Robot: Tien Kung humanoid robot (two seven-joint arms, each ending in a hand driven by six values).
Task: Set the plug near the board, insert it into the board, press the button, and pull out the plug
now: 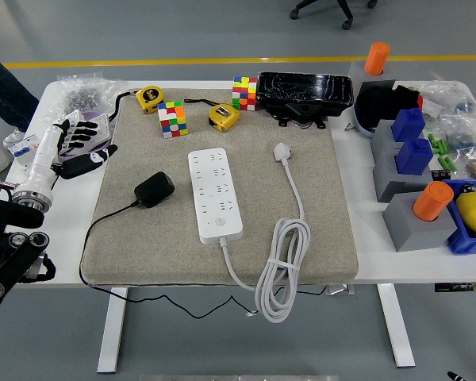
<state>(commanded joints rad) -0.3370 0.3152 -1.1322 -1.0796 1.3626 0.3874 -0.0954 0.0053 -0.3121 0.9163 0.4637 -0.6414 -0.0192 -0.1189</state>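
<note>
Left hand (70,147) hung over the table's (47,208) left edge, fingers spread, holding nothing. The black plug (154,190) lay on the beige mat (325,214), just left of the white board (215,194), not touching it.

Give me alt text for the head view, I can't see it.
A black plug lies on a beige mat beside a white power strip, not inserted. The left robot hand hovers open at the mat's left edge, holding nothing.
</note>
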